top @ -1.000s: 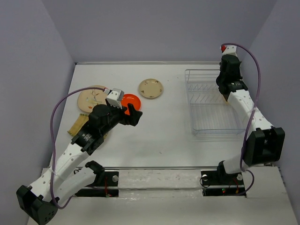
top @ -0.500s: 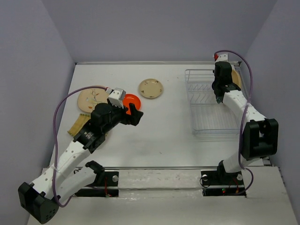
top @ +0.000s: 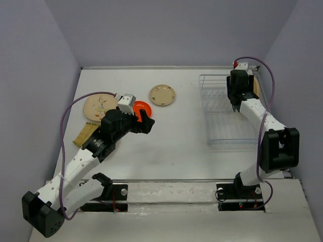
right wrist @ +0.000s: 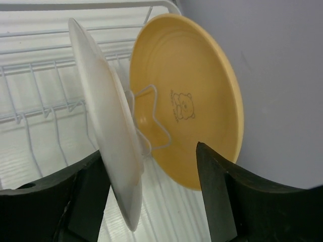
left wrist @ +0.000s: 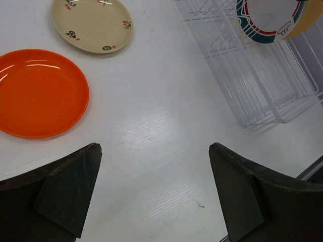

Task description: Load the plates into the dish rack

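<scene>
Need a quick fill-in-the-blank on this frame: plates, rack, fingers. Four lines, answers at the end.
The plate nearest the left fingers is ___ in colour.
___ plates stand upright in the dish rack.
The yellow plate has a small ___ printed at its centre.
The right fingers are ___, not gripping the white plate.
Answers: orange; two; bear; open.

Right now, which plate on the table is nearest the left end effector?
The orange plate, lying flat just ahead of the left end effector; the cream plate with small markings lies beyond it.
</scene>
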Controlling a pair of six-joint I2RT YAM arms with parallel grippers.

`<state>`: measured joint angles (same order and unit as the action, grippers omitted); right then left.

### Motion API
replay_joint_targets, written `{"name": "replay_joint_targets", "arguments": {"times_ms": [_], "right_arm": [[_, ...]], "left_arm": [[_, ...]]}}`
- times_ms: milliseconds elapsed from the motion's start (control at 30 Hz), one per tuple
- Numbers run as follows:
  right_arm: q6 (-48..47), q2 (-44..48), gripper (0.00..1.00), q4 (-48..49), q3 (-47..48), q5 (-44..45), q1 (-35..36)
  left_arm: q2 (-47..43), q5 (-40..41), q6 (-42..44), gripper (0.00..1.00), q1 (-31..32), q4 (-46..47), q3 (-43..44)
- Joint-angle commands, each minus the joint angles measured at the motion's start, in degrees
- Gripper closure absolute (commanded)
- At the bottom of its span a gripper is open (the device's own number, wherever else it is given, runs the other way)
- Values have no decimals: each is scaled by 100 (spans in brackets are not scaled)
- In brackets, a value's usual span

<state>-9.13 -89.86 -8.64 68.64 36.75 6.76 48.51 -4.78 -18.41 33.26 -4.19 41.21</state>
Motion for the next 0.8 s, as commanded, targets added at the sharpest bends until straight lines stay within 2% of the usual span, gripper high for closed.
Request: {"name": "replay_joint_targets", "arguments": {"times_ms": [0,167,300,367,633,767], "right_arm": [[894,609,27,-426,282,-561,-35],[1527,1417,26,-585,185,-1450,-35],[1300,1358,26,-708,185,-1216,-35],[1264,1191,27,-910,228,-1135,-35],[1071,1094,23,-1296,316,-2048,-35],[983,770,21,-1613,509,-1647,-35]], "left_arm": [[53,301,-267,2,-47,67,89],[202,616,-1266,5,-109,495,-366],[194,829,-1814,6,-231,953,-789],[220,751,-1894,7,-284,1086,-886],[141,917,-1797,6,-398,1016,-974],[115,654,-1823,6,-645,1183,-1150]]}}
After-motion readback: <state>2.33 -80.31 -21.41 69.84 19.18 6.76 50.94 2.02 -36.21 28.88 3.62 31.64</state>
